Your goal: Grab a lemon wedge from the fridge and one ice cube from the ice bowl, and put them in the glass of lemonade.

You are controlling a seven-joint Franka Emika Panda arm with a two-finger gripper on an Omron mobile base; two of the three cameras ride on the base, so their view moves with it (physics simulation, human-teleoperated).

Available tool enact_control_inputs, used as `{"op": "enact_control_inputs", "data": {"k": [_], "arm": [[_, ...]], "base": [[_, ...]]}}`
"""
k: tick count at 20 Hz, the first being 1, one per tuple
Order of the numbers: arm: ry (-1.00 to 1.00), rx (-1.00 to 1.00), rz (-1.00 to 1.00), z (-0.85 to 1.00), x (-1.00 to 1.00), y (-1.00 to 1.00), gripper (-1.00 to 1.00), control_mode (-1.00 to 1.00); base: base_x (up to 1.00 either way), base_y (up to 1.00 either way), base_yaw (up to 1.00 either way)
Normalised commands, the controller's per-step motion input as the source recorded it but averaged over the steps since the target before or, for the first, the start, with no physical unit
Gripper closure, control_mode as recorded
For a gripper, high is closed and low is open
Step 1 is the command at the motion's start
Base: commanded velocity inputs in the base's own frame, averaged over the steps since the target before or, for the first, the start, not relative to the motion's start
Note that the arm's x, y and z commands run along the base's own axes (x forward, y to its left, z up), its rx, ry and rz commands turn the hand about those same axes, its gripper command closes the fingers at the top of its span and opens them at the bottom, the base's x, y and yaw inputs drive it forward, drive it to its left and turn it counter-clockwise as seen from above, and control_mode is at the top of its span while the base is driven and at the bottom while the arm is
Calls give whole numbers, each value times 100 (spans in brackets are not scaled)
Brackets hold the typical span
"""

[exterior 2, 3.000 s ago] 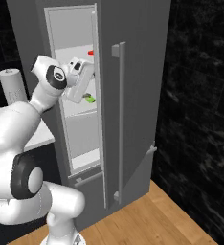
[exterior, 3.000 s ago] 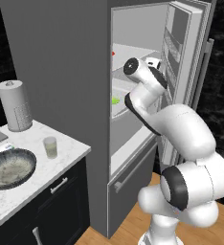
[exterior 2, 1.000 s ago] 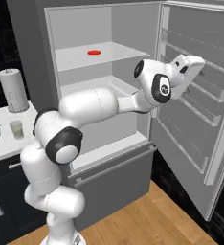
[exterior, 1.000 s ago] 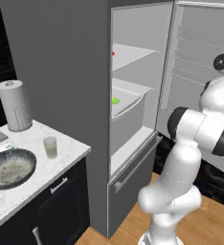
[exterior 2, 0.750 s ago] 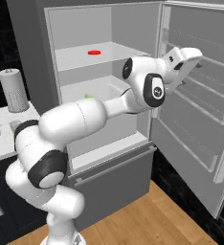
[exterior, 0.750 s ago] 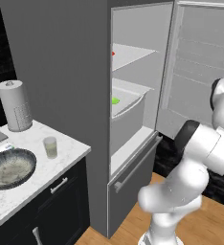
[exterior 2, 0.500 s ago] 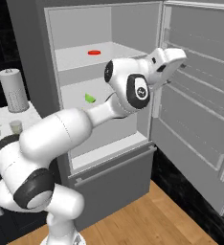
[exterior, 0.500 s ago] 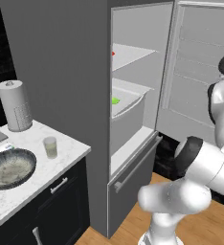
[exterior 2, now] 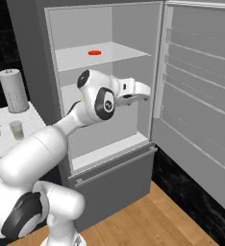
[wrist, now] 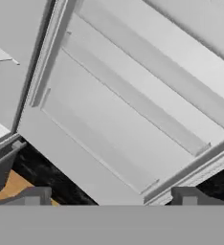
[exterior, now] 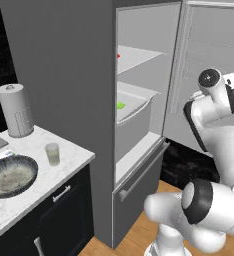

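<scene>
The grey fridge (exterior: 64,75) stands open, its door (exterior 2: 196,110) swung wide to the right. A tiny yellow-green lemon wedge (exterior: 120,105) lies on the middle white shelf; in the right base view my arm hides it. My gripper (exterior 2: 142,93) hovers in front of the fridge opening at middle-shelf height, open and empty. In the hand view the gripper (wrist: 111,198) faces the door's inner racks, its fingertips (wrist: 35,195) far apart. The glass of lemonade (exterior: 52,153) stands on the white counter, with the dark ice bowl (exterior: 9,175) beside it.
A flat red disc (exterior 2: 94,53) lies on the upper shelf. A white paper-towel roll (exterior: 16,110) stands at the back of the counter (exterior: 64,172). Dark base cabinets (exterior: 59,215) sit below it. The fridge's lower drawer (exterior 2: 114,178) is closed, above wooden floor.
The door has gone from partly open to wide open. Over the last second my hand has swung from the door's inner racks back left, in front of the fridge opening.
</scene>
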Motion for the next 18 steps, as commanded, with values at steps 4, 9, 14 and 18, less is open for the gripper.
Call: {"op": "enact_control_inputs", "data": {"k": [4,9,14,18], "arm": [[1,74,1,-100,14,93,-100,-100],[7,38,3,-19,-1,68,-100,-100],[24,0,4,51,-80,67,-100,-100],[-2,4,7,0,-100,89,-100,-100]], "base": [[0,0,0],[0,0,0],[0,0,0],[0,0,0]]}}
